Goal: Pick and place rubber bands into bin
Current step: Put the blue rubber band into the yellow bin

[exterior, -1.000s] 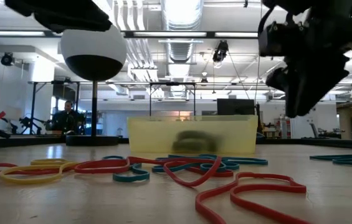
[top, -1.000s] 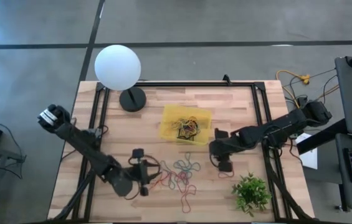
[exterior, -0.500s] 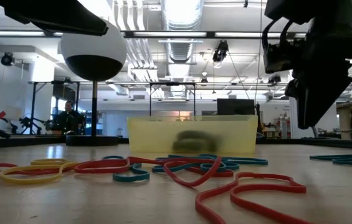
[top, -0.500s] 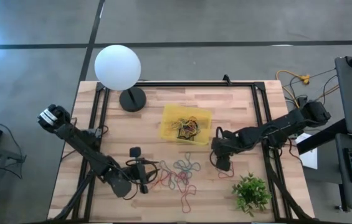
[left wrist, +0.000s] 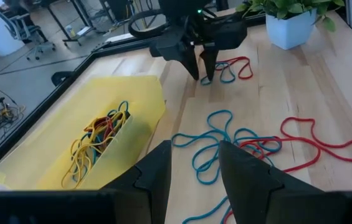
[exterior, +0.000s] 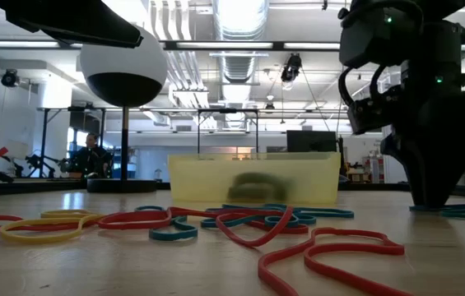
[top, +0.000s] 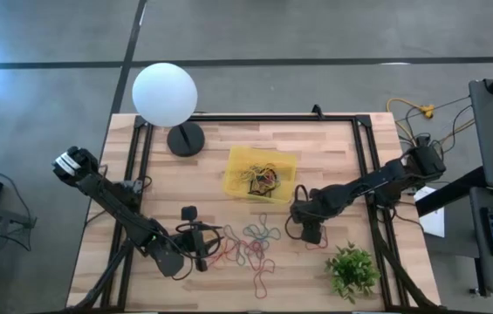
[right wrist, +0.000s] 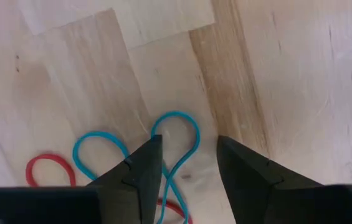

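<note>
Many rubber bands (top: 255,244) lie between spread right gripper (top: 303,228) and spread left gripper (top: 204,251).

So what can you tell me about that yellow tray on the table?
The yellow tray is a shallow rectangle of see-through plastic, lying flat and slightly askew on the wooden table, between the white globe lamp and the loose rubber bands. Inside sits a tangle of bands, mostly yellow, with red, blue and dark ones. Neither tool touches it.
</note>
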